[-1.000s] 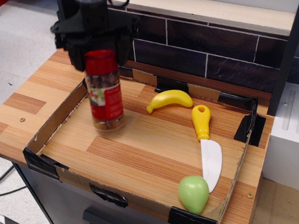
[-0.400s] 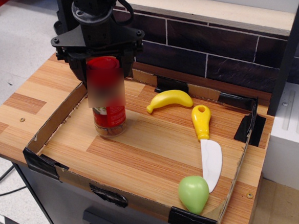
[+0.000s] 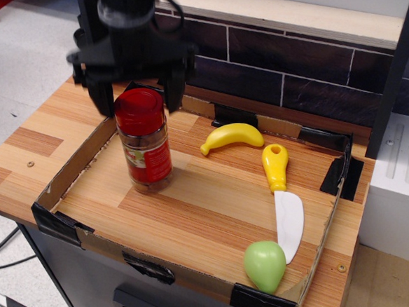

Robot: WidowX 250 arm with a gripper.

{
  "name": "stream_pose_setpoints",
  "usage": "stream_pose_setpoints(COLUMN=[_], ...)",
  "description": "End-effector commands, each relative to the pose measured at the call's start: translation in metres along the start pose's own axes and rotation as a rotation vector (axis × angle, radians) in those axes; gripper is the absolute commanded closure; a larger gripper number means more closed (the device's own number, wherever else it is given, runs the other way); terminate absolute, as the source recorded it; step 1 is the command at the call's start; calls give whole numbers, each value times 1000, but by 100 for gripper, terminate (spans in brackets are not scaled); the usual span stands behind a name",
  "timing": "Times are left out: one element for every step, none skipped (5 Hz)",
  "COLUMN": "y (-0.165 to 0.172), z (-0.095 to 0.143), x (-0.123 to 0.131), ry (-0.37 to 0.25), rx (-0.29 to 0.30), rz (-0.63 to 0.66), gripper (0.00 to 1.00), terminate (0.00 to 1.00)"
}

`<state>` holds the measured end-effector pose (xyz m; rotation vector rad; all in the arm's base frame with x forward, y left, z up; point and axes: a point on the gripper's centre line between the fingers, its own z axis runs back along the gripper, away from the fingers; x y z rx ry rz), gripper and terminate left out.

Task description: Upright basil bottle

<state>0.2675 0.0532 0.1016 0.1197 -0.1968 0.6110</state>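
The basil bottle stands upright on the wooden floor of the shallow tray, at its left side. It is a clear jar with a red cap, a red-and-green label and brownish contents. My black gripper hangs directly over it. The jaws are spread wider than the cap, one finger to the left of it and one to the right. The fingers do not touch the bottle. The gripper holds nothing.
The low cardboard-walled tray also holds a yellow toy banana, a yellow-handled white toy knife and a green pear-shaped toy. A dark tiled wall runs behind. A white unit stands at the right.
The bottle came down from a slightly raised hold to rest on the tray floor. The jaws opened off it and the gripper moved a little sideways.
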Motion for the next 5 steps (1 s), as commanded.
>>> stream_pose_setpoints(y=[14, 16, 11, 11, 11], z=[34, 63, 84, 84, 84], x=[33, 40, 39, 39, 39], ry=[97, 125, 133, 133, 133], rx=[71, 49, 42, 42, 42], rz=[150, 179, 183, 183, 183], gripper=[0, 0, 0, 0, 0], terminate=[0, 0, 0, 0, 100])
